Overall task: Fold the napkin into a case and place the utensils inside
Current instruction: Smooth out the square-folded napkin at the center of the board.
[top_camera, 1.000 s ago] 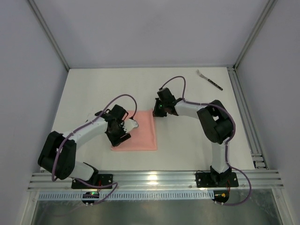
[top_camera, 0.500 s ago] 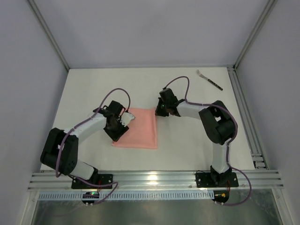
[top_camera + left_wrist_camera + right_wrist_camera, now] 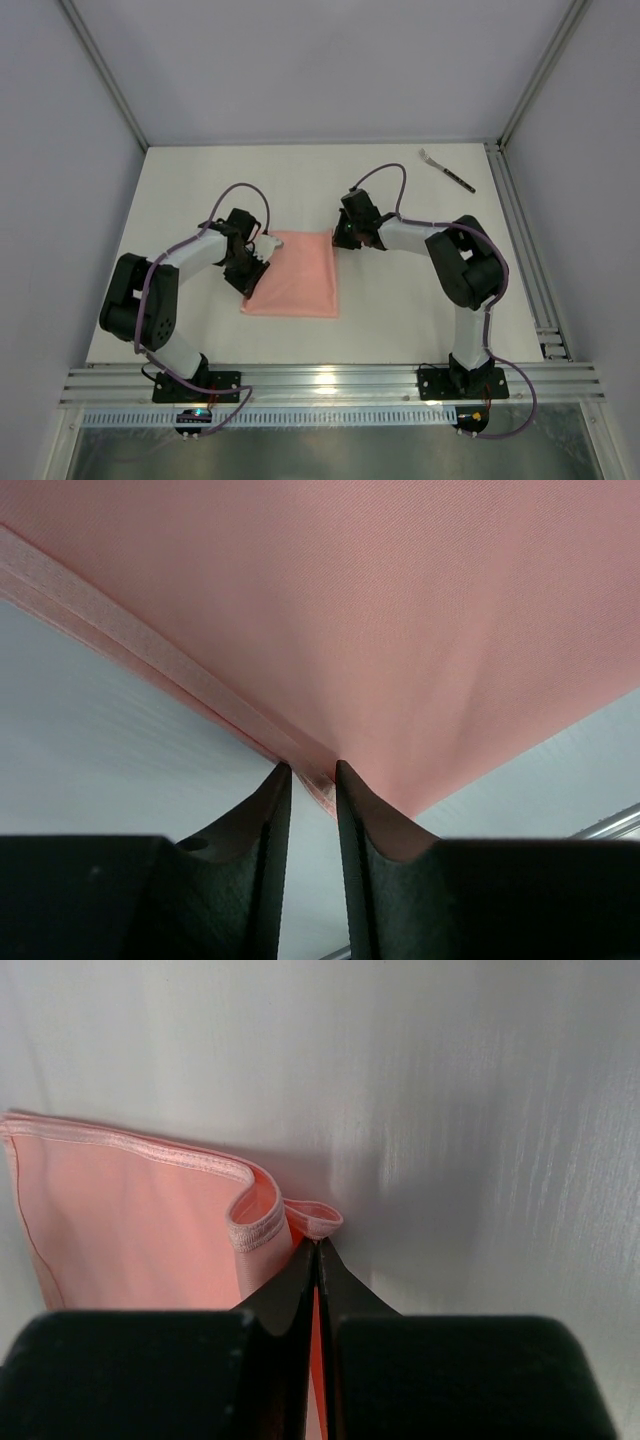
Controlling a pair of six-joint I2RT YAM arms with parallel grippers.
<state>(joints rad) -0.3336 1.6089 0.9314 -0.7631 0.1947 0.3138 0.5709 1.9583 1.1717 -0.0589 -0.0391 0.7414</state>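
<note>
Left claw [image 3: 312, 772] sits at the near-left corner of the napkin [image 3: 297, 275], jaws narrowly apart astride the hem; whether it pinches the cloth I cannot tell. The napkin lies flat mid-worktop [image 3: 400, 300] between the arms. Right claw [image 3: 314, 1248] is closed on its far-right corner. The fork [image 3: 447, 170] lies well apart, far right

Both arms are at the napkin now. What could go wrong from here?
1. The left end effector has only the hem of the napkin at its tips, jaws not yet shut; it could miss or slip off.
2. The right end effector pinches just a curled corner; lifting might pull it free and skew the fold.
</note>
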